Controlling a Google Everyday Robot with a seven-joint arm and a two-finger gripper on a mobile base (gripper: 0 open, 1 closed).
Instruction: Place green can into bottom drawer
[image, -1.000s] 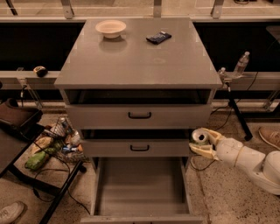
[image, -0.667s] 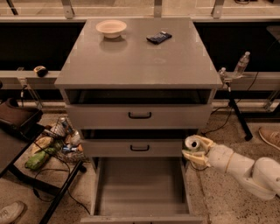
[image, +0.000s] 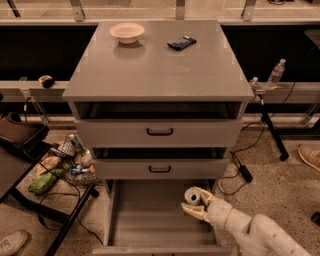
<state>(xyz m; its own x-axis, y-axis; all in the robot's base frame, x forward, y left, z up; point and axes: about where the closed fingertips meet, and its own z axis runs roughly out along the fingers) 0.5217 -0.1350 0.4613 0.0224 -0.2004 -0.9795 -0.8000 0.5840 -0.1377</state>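
- Camera view from above and in front of a grey three-drawer cabinet.
- Lowest down, the bottom drawer (image: 145, 220), pulled well out: a wide, flat grey tray with low sides.
- Above it, two shallower drawers with black handles, both slightly ajar.
- Over the right-hand part of that tray, just below the middle drawer front, the green can (image: 192, 196), upright with its silver top turned towards the camera.
- Around the can, the end effector (image: 195, 201), clamped on the body with a finger on either side, at the tip of a pale arm (image: 250, 232) reaching in from the lower right.
- Probably light, stiff but thin-walled, and smooth: easy to dent under a hard squeeze and apt to slip.
- Best held across the middle of the round body, not by the rim or pull-tab.
- Likely to roll if let go on its side.
- On the worktop (image: 160, 75), a pale bowl (image: 127, 32) and a small dark object (image: 181, 43); off to the right, a clear plastic bottle (image: 275, 74).
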